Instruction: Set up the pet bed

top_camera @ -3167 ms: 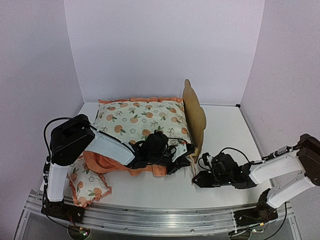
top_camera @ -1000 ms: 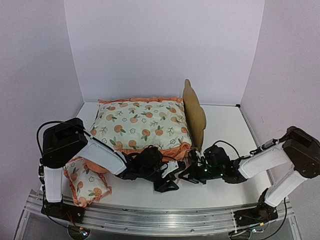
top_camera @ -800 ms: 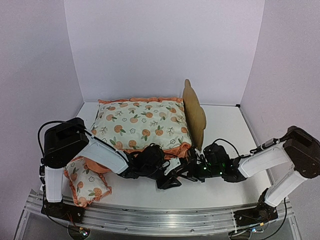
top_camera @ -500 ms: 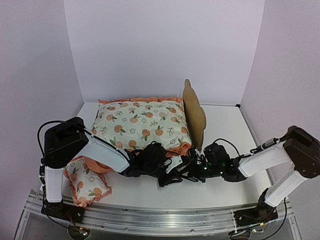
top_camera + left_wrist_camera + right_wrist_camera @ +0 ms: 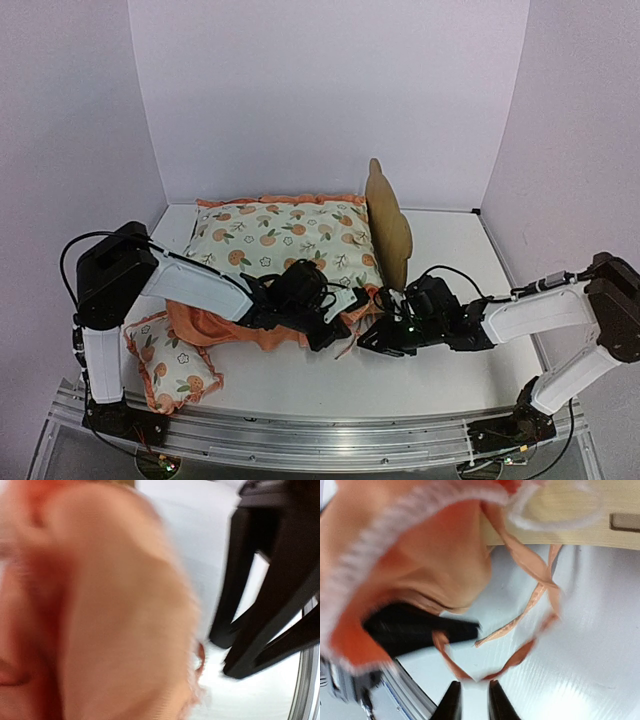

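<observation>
Left gripper (image 5: 326,337) is buried in cushion (image 5: 290,235) ruffle; fingers are shut. Right gripper (image 5: 474,684) is seen nearly closed at ribbon loop (image 5: 522,655), possibly pinching it.

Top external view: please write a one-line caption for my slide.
Left gripper and right gripper work at the near ruffle of the fruit-print cushion on the pet bed.

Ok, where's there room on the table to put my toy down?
The bare table right of the headboard, out to the wall, is free. So is the front strip between the pillow and the right arm. The middle is crowded: left gripper and right gripper meet at the cushion's front corner.
</observation>
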### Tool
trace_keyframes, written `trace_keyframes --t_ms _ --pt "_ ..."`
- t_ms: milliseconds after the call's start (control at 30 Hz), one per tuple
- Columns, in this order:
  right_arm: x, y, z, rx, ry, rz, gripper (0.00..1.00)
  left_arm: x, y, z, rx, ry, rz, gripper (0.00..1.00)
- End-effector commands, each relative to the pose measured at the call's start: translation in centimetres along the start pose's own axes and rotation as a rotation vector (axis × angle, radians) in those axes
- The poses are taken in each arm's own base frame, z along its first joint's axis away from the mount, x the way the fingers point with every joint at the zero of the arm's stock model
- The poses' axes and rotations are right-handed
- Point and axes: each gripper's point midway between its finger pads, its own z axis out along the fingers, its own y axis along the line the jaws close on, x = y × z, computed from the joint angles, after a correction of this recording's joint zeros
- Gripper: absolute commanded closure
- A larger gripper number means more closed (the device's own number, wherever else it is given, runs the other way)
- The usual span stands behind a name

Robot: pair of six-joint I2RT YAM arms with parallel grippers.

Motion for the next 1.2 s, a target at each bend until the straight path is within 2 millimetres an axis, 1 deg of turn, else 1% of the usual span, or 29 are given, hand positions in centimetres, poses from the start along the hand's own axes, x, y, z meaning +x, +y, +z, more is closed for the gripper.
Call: trace_keyframes --t_ms 0,100,133,200,300,333,433,500,567,633,667,800,867,967,1000,1067,1167 --pt "-0.1 0.1 -1.1 0.032 0.003 -0.067 0.72 -3.5 2.0 -3.9 -0.025 -0.028 0.028 1.0" --pt "0.0 0.0 -1.5 0.038 0.0 -0.098 0.62 -3.6 2.7 -4.7 -0.029 -0.016 0.032 1.0" --pt "-0.2 -0.2 -1.6 0.052 -0.012 -0.106 0.58 -3.4 3.0 -5.0 -0.033 -0.011 0.032 1.0" --pt "-0.8 -0.9 -1.5 0.106 -0.057 -0.108 0.52 -3.0 3.7 -5.2 -0.048 -0.007 0.04 1.0" --pt "-1.9 -1.3 -0.8 0.208 -0.152 -0.101 0.48 -3.1 4.8 -5.4 -0.086 -0.022 0.062 1.0" --pt "-1.9 -0.9 -0.5 0.222 -0.17 -0.113 0.46 -3.2 5.1 -5.4 -0.095 -0.027 0.066 1.0" --pt "-2.3 -0.8 0.2 0.317 -0.255 -0.162 0.45 -3.7 5.5 -5.7 -0.106 -0.053 0.086 1.0" --pt "-2.4 -0.5 0.7 0.356 -0.297 -0.191 0.45 -3.6 5.9 -5.8 -0.114 -0.056 0.084 1.0" --pt "-2.5 0.4 1.4 0.359 -0.306 -0.215 0.45 -3.3 6.3 -5.9 -0.122 -0.053 0.078 1.0" --pt "-2.6 0.9 2.3 0.361 -0.302 -0.233 0.44 -3.7 6.7 -6.1 -0.134 -0.078 0.085 1.0" --pt "-2.5 1.0 2.9 0.366 -0.298 -0.237 0.44 -3.6 6.8 -6.1 -0.136 -0.078 0.085 1.0" --pt "-2.2 0.1 4.8 0.417 -0.293 -0.226 0.44 -3.3 6.8 -6.2 -0.133 -0.082 0.083 1.0" --pt "-2.2 -0.4 5.4 0.457 -0.288 -0.232 0.44 -3.3 6.8 -6.3 -0.134 -0.086 0.082 1.0" --pt "-1.8 -2.3 5.5 0.564 -0.261 -0.251 0.46 -3.3 6.7 -6.4 -0.136 -0.095 0.082 1.0" --pt "-1.6 -2.9 5.6 0.584 -0.251 -0.253 0.48 -3.3 6.7 -6.4 -0.135 -0.096 0.082 1.0" --pt "-0.8 -3.9 5.7 0.612 -0.221 -0.253 0.58 -3.3 6.7 -6.5 -0.137 -0.099 0.082 1.0" --pt "0.1 -4.9 5.0 0.627 -0.191 -0.232 0.82 -3.3 6.6 -6.6 -0.132 -0.107 0.09 1.0"
